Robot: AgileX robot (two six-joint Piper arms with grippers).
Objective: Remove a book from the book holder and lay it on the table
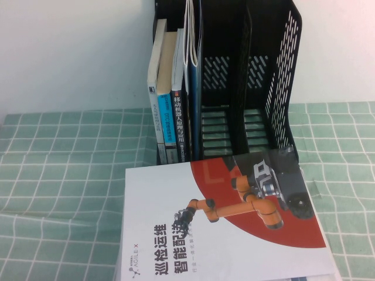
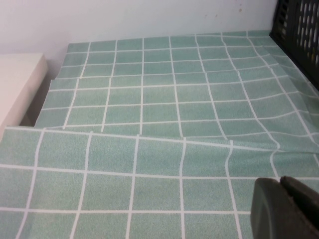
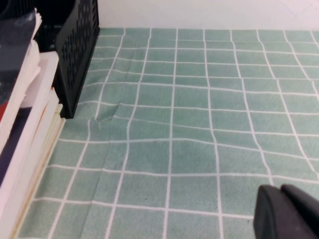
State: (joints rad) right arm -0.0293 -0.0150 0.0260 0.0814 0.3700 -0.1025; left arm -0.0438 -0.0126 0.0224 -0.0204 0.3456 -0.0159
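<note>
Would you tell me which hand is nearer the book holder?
Probably right: the right hand hovers close beside the book holder; the left hand hovers farther away on its other side.

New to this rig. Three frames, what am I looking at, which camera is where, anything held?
It is a two-arm tabletop robot. The high view looks down from the robot's side at a black book holder with upright books, including a thin dark blue book. A white-and-red book lies flat on a stack of books on the green checked table in front. The other two views come from wrist cameras. The left gripper and right gripper each hover over bare cloth, fingers together, holding nothing.
</note>
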